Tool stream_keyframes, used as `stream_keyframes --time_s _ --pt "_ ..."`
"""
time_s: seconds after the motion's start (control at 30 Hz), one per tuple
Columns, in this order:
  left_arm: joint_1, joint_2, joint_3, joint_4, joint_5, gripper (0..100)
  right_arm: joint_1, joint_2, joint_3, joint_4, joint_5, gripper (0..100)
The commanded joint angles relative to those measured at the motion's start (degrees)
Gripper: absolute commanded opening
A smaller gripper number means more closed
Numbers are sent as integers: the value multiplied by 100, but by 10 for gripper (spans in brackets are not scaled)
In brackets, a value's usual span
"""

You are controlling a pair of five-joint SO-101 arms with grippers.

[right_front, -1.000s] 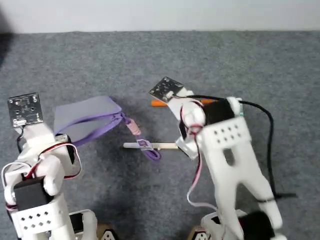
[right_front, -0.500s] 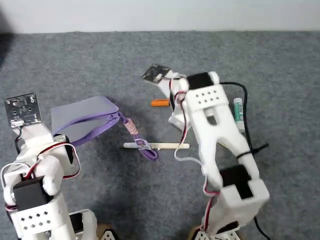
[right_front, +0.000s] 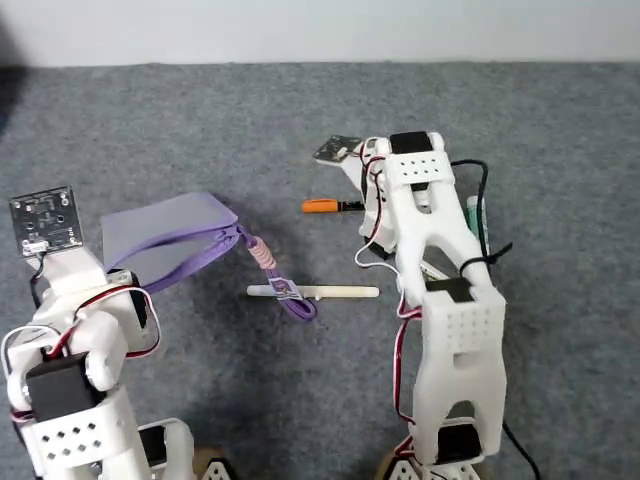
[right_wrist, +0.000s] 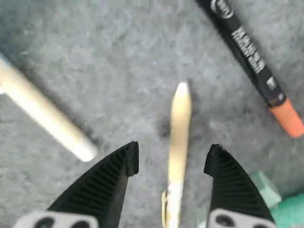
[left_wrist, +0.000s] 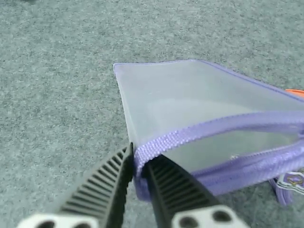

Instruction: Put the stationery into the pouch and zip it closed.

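A lilac pouch (right_front: 165,238) lies at the left with its zip open and a purple strap (right_front: 296,300) trailing from it. My left gripper (left_wrist: 138,167) is shut on the pouch's (left_wrist: 190,102) zip edge at one corner. My right gripper (right_wrist: 173,153) is open just above the carpet, with a cream pen (right_wrist: 178,128) lying between its fingers, untouched. A black marker with an orange end (right_wrist: 249,50) lies just beyond it, and a white pen (right_wrist: 45,116) lies off to one side. The high view shows the marker (right_front: 330,206) and white pen (right_front: 318,292) in the middle.
A green glue stick (right_front: 479,222) lies half hidden beside the right arm (right_front: 430,230); its green end (right_wrist: 280,204) sits close to the right gripper. Grey carpet covers the table, and a pale wall runs along the far edge.
The right arm has unfolded and stretched forward, now lying over the spot right of the marker and partly covering the glue stick. The left arm and pouch have not moved.
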Motion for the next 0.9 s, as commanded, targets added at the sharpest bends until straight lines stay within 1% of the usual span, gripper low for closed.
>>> stream_keyframes --time_s 0.0,0.13,0.2,0.3,0.33,0.4,0.43,0.6,0.7,0.87 --pt "-18 9 -321 18 70 15 171 426 -800 4 79 227" --pt "-18 9 -321 18 70 15 251 1147 -1451 84 132 220" --pt "-18 9 -321 18 62 15 251 1358 -1749 251 202 162" --pt "-18 9 -321 18 53 15 215 1481 -2127 637 316 24" --pt "-18 9 -321 18 53 15 215 1481 -2215 778 316 1" --pt "-18 35 -321 18 44 15 215 1473 -2426 1130 299 19" --pt "-18 44 -321 9 44 15 224 1446 -2505 1182 290 6" --pt "-18 53 -321 9 44 15 277 743 -2321 1174 35 8" --pt "-18 62 -338 18 44 15 268 84 -1855 1174 -149 8" --pt "-9 70 -330 18 44 15 268 -1367 -519 1174 -510 8"
